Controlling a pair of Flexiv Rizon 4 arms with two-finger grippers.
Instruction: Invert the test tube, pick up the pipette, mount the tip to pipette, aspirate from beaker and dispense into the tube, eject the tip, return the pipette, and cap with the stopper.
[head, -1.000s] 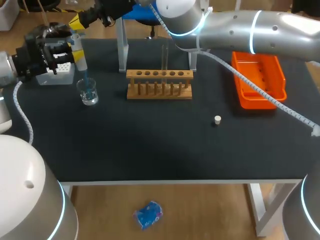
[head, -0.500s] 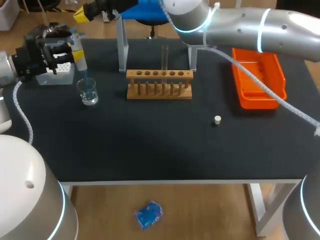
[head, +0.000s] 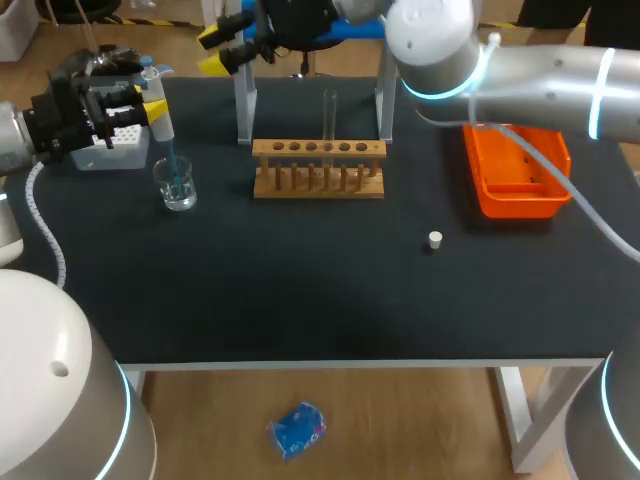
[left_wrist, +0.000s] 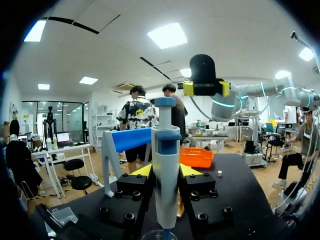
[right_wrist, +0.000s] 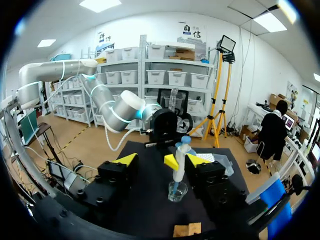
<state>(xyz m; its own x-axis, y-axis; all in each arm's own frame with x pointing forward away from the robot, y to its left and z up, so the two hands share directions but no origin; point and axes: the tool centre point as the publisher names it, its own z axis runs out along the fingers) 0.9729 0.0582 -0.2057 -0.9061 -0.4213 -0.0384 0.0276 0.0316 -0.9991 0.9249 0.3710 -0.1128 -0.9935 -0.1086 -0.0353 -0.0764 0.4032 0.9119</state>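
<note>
So the left gripper (left_wrist: 166, 171) is clamped on the white pipette with the blue plunger cap (head: 160, 122), one yellow-tipped finger on each side of the barrel. The pipette is held upright, and its thin tip is dipped into the small clear glass beaker (head: 177, 186) sitting on the black table (head: 300, 290) right below. The white tip box (head: 110, 148) can be seen just behind that gripper, near the table's left edge.

The right gripper (head: 215, 52) is spread wide with nothing in it. It is moving over the table's back edge, near the left post of the grey metal stand (head: 243, 105), and is pointed at the pipette and beaker.

The clear glass test tube (head: 329, 115) is stood upright in the wooden rack (head: 318, 180) mid-table. The little white stopper (head: 435, 239) is left on the table, well apart from the rack, and the orange plastic tray (head: 520, 208) is placed off to the right.
</note>
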